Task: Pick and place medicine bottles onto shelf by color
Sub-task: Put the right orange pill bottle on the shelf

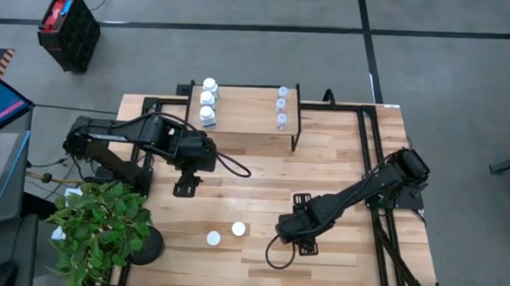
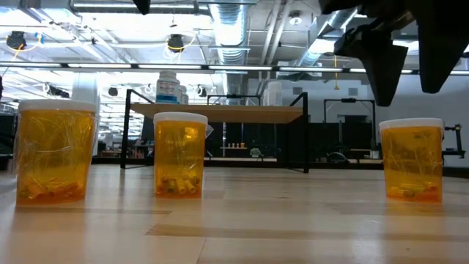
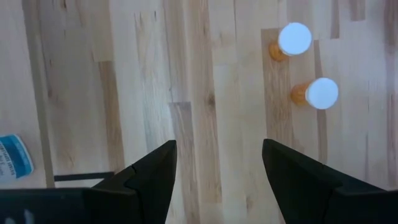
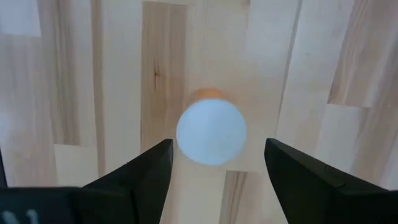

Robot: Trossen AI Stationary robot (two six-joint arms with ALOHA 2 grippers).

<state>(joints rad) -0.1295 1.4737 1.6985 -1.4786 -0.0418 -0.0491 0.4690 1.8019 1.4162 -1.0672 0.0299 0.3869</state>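
Your wooden table (image 1: pixel 339 181) carries the shelf (image 1: pixel 246 110) against its far edge, a light board on thin black legs. On the shelf's left end stand three white bottles (image 1: pixel 209 100) in a line; near its right end stand three clear bluish bottles (image 1: pixel 281 107), also in a line.

Your right arm reaches across the table's right half, and the right gripper (image 4: pixel 214 163) hangs over the near part with its fingers spread wide apart, empty. Directly beneath it stands one orange bottle (image 4: pixel 211 130), white cap up, seen between the two fingers in the right wrist view; in the low view it is apart from the other two.

Your left gripper (image 3: pixel 217 165) hovers over the left half of the table, in front of the shelf's left end, fingers likewise parted and holding nothing. The other two orange bottles (image 1: pixel 226 234) stand upright near the table's near edge, close together but apart, between the two grippers.
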